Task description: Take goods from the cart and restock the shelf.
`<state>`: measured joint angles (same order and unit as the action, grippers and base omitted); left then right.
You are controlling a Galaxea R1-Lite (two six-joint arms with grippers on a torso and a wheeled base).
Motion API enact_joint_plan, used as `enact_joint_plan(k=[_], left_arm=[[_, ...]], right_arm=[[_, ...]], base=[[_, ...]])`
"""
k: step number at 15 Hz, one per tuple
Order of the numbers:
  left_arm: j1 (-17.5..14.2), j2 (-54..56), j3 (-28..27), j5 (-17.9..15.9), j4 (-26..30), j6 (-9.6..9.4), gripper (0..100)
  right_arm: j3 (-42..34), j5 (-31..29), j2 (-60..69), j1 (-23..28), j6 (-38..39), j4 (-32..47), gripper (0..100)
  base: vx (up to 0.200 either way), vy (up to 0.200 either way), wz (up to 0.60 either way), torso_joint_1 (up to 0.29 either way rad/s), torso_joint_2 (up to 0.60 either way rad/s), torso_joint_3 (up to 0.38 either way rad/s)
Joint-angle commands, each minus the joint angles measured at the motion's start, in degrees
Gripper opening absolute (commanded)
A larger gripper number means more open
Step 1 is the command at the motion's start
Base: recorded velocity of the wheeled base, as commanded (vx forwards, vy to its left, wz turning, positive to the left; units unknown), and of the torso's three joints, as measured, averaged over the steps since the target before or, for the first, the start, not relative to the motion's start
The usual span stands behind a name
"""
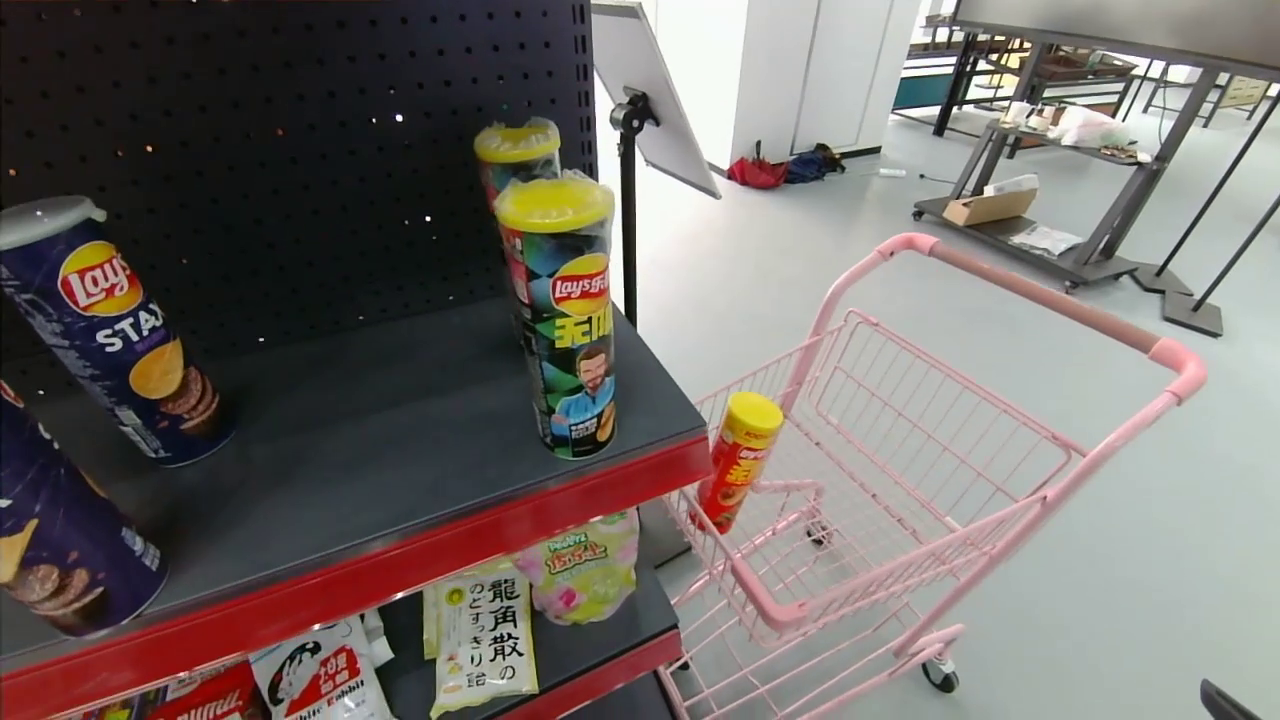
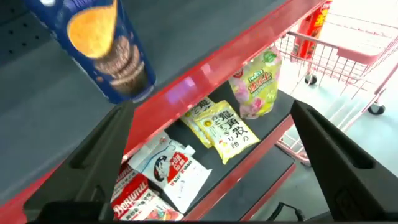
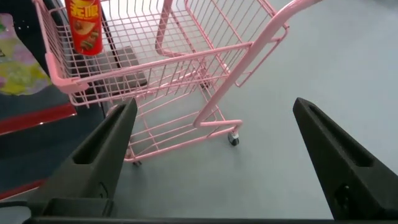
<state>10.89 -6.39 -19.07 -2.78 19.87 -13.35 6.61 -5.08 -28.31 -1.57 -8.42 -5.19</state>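
Red can (image 3: 85,26) stood in a corner of the pink cart (image 3: 186,57), beyond and well apart from the right gripper (image 3: 214,106), fingers spread and empty. Left gripper (image 2: 211,109), likewise spread, hung over the shelf (image 2: 217,56) edge.

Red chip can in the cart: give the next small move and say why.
Probably bring the right hand over the cart toward the red can. That hand is open and empty above the floor beside the cart, and the can leans in the basket corner nearest the shelf.
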Motion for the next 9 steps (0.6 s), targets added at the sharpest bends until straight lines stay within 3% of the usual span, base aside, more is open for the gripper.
enact_joint_plan(k=[1,7,9], left_arm=[[0.01,0.15,0.08,0.05,-0.01,-0.01,100],[-0.08,0.94,0.61,0.05,0.08,-0.01,100],[-0.08,0.94,1.22,0.14,-0.10,-0.01,100]], right_arm=[[-0.37,0.07,0.01,-0.01,-0.01,0.01,100],[-0.45,0.43,-0.52,-0.10,-0.01,0.01,100],[0.51,0.25,-3.51,0.08,0.34,-0.17,100]], base=[[0.000,0.000,0.00,-0.159,0.41,0.251],[0.000,0.000,0.00,-0.179,0.52,0.340],[0.000,0.000,0.00,-0.068,0.22,0.149]])
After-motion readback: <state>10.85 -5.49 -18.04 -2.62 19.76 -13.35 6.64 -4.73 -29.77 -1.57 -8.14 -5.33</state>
